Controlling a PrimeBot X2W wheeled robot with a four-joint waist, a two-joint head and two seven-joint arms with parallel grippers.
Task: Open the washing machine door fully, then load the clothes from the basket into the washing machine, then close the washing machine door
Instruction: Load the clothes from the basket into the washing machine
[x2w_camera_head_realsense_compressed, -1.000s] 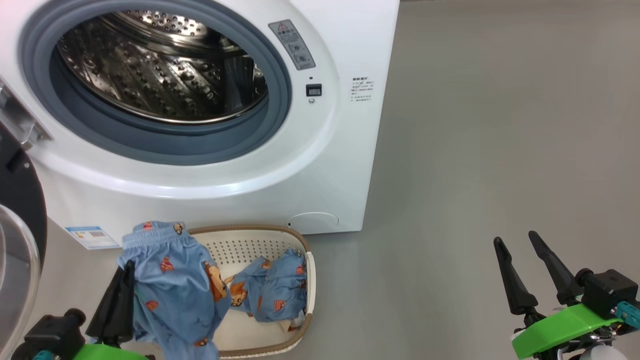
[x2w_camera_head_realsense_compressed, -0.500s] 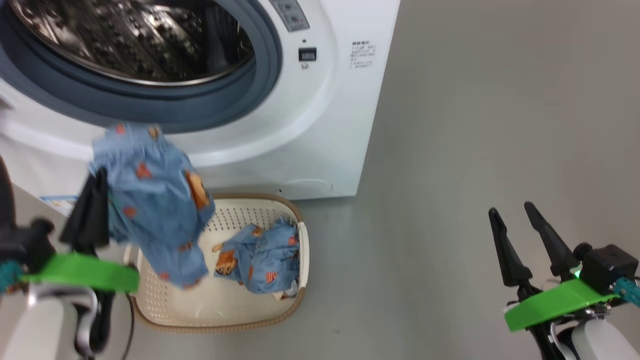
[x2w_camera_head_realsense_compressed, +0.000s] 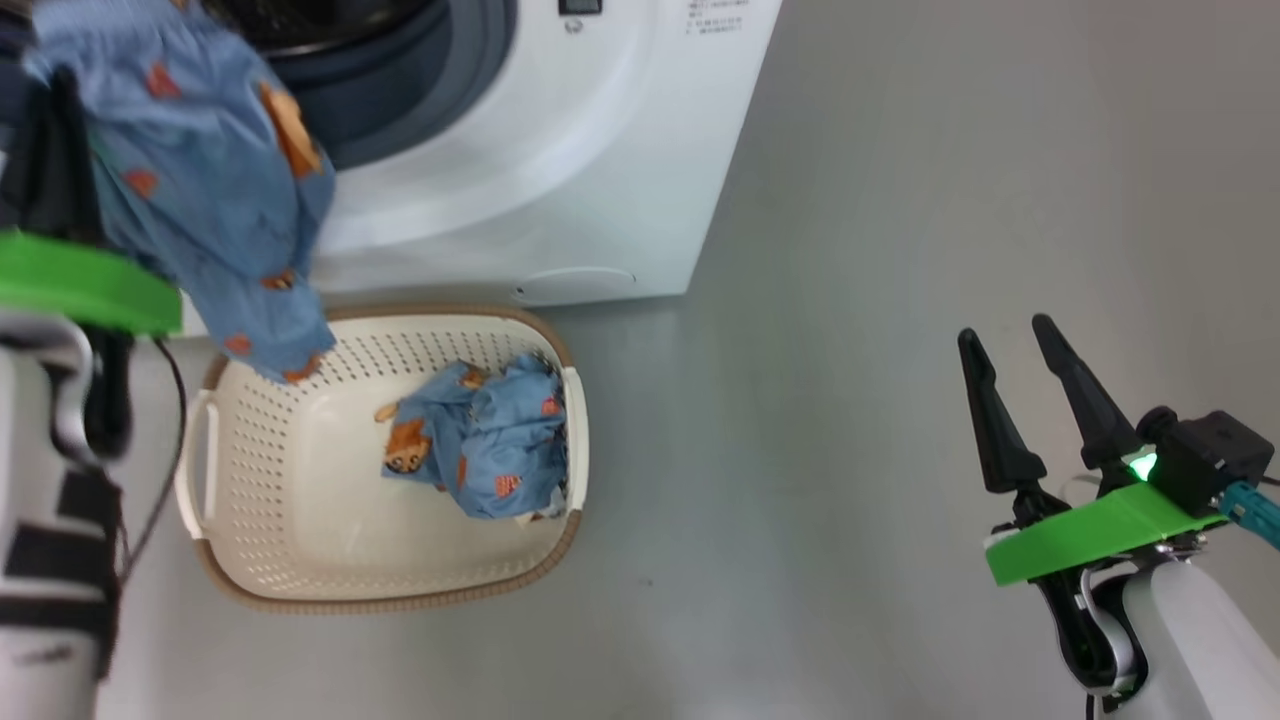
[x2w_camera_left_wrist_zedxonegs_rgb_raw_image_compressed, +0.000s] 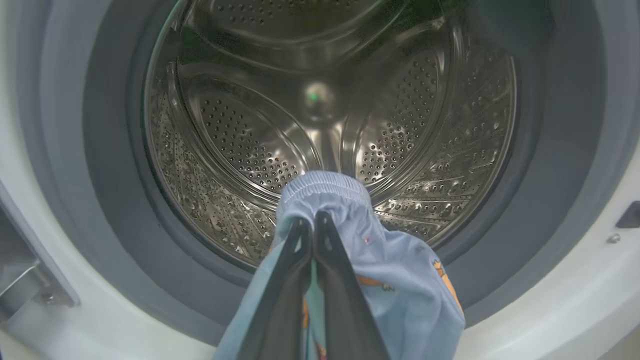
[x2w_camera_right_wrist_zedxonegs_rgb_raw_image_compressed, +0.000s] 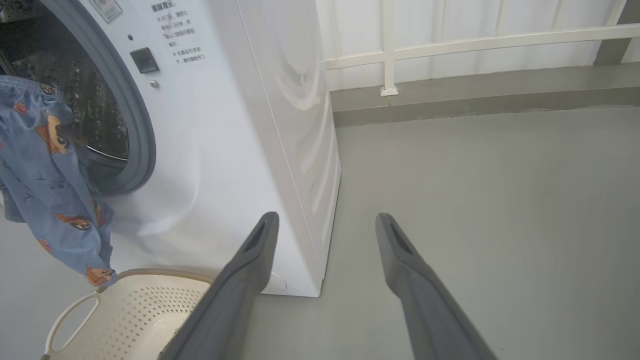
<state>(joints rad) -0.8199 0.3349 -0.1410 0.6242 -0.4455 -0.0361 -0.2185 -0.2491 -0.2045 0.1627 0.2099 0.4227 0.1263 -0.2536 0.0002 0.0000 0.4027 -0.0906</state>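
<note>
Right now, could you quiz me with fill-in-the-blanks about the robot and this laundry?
The left gripper is shut on a ___ garment.
The right gripper holds ___.
In the basket lies ___ more blue bundle.
Missing: blue; nothing; one.

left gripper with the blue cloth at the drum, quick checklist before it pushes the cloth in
1. Grip: ok. The left gripper is shut on the held cloth at its waistband.
2. Drum mouth clear: ok. Nothing lies across the drum or the seal.
3. Aim: ok. The fingers point into the drum's lower middle.
4. Cloth past the seal: not ok. Most of it hangs outside, below the mouth.
5. Right gripper clear: ok. It is open, over the floor, off to the right.
6. Basket emptied: not ok. A second cloth lies in it.
</note>
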